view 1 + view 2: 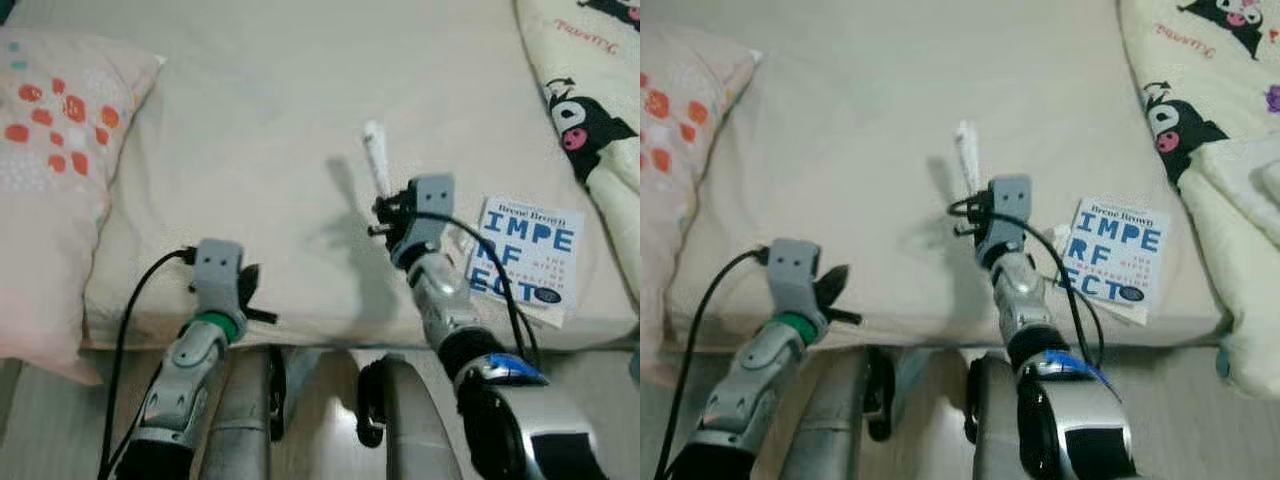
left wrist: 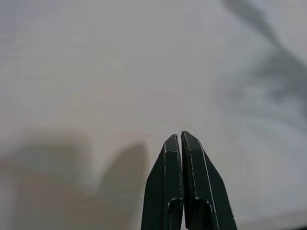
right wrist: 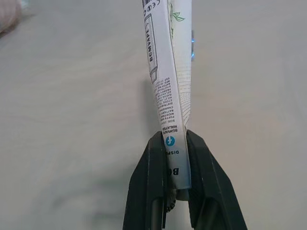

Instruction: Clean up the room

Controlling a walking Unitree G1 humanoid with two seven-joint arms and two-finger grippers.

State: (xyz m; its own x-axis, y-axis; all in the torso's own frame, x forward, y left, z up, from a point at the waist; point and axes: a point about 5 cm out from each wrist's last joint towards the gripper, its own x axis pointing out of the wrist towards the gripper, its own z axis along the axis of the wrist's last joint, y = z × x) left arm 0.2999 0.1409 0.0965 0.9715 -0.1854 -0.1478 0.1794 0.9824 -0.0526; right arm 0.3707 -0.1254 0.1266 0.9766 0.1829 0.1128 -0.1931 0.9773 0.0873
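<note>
Gripping a white printed tube (image 3: 170,72), the right claw (image 1: 385,210) hovers above the bed (image 1: 260,150); beside it lies a book (image 1: 525,258) lettered "IMPERFECT". Left claw (image 2: 181,143) pinched closed at the mattress edge.

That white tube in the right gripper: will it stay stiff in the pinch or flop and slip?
The white tube, held by its flat end in the right gripper, looks squashed and creased, so probably soft. It stands up above the bed, so likely light. Its glossy printed skin could slide.
</note>
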